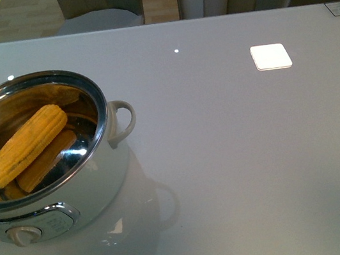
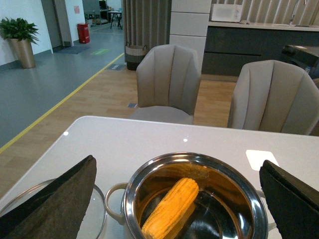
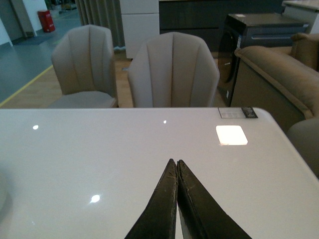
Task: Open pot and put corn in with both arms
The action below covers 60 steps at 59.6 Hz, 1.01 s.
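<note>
Beside pot [image 2: 192, 199], glass lid [image 2: 97, 209]; beyond, chairs [image 2: 169, 82].

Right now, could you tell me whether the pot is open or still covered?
Open. The pot has no lid on it, and its steel interior shows with the corn lying inside; the left wrist view shows the same.

Left claw [image 2: 174, 199] broad black textured fingers, right claw [image 3: 177, 172] tapered black
</note>
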Each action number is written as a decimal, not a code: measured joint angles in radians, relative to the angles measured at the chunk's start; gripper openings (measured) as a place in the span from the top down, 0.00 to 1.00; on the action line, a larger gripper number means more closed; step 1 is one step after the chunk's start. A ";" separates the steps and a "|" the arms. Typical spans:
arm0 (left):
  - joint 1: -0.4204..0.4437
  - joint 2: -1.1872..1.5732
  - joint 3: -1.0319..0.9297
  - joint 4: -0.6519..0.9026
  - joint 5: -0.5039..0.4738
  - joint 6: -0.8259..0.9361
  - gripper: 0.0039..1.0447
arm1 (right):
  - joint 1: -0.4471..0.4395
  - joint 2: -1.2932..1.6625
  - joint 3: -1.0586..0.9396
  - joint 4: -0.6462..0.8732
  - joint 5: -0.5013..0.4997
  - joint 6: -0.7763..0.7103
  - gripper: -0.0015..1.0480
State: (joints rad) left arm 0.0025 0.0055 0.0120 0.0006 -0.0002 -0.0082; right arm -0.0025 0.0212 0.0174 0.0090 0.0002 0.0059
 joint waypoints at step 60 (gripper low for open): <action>0.000 0.000 0.000 0.000 0.000 0.000 0.06 | 0.000 -0.015 0.000 -0.007 0.000 -0.001 0.08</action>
State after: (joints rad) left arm 0.0025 0.0055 0.0120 0.0006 -0.0002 -0.0082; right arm -0.0021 0.0063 0.0174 0.0017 0.0006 0.0048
